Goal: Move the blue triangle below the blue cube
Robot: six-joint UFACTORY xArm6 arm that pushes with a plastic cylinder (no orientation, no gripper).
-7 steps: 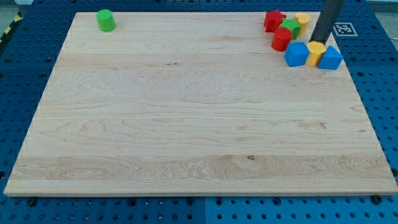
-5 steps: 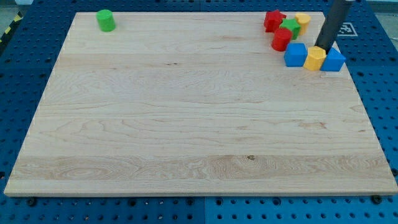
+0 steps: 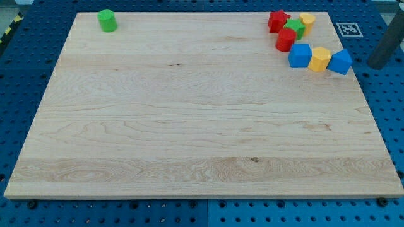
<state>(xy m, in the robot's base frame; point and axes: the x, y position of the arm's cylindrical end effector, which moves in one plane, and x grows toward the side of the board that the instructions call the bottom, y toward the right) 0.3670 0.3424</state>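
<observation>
My tip (image 3: pixel 374 66) sits off the board (image 3: pixel 189 126) altogether, out over the blue pegboard (image 3: pixel 385 113) at the view's right edge; the rod (image 3: pixel 386 41) leans up and away towards the top right corner; there are no jaws here to open or shut — it is a bare rod end, and it touches none of the blocks.

Nearest to it is the blue triangle (image 3: pixel 341 62), close to the board's right edge, with a clear gap between block and tip; just left of it, touching or very nearly so, the yellow block (image 3: pixel 319 58); left again and right up against that, the blue cube (image 3: pixel 300 55); three in a row, running slightly downhill to the right, so the triangle lies to the cube's right and only a shade lower.

Above the row, a tight cluster near the top right corner — a red cylinder (image 3: pixel 285 40) just above the cube, a green block (image 3: pixel 295 27), a red block (image 3: pixel 277 21) whose shape I can't quite make out, possibly a star, and a small yellow piece (image 3: pixel 307 20) at the very top.

Far away, top left corner, a lone green cylinder (image 3: pixel 107 20); a printed marker tag (image 3: pixel 345 29) lies on the pegboard just beyond the board's top right corner.
</observation>
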